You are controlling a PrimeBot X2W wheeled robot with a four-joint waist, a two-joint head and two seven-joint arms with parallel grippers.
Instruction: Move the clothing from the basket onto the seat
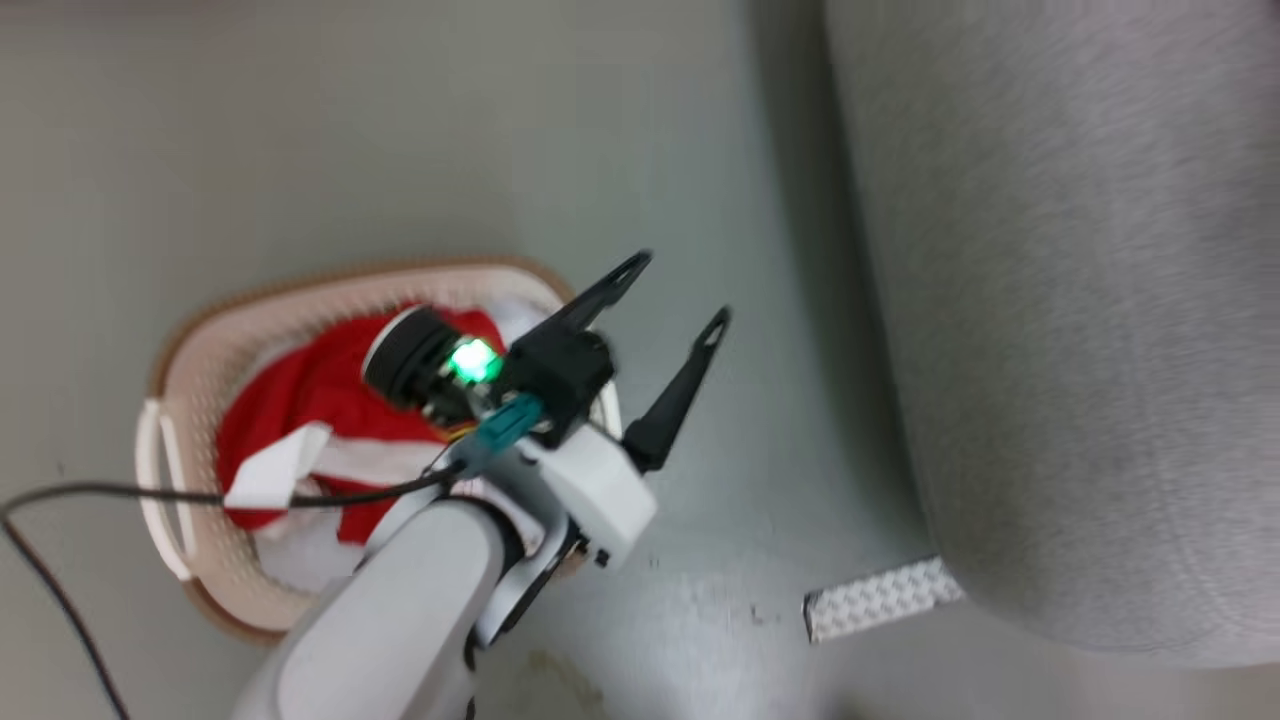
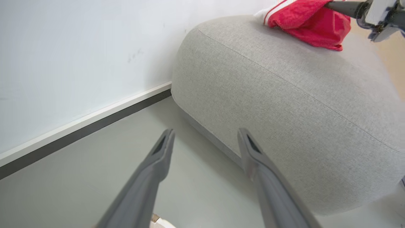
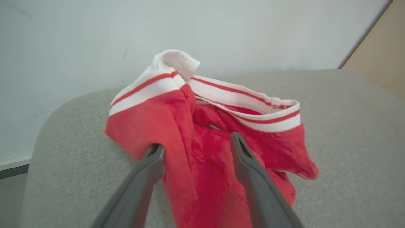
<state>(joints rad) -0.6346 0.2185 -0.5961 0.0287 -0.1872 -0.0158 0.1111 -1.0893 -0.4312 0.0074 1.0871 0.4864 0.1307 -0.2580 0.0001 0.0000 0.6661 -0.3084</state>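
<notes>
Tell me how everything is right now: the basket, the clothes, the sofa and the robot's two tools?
Basket: on the floor, with red and white clothing inside.
Red garment: lying crumpled on the seat.
Left tool: open, holding nothing.
Right tool: open, one finger on each side of the red garment.

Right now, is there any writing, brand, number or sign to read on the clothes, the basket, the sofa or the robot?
None readable in any view.
Red garment on the grey sofa: only white bands with thin red stripes, no logo.
Laundry basket and ridged metal floor plate: no lettering.
Green light on the robot's wrist: a lamp, no sign.
</notes>
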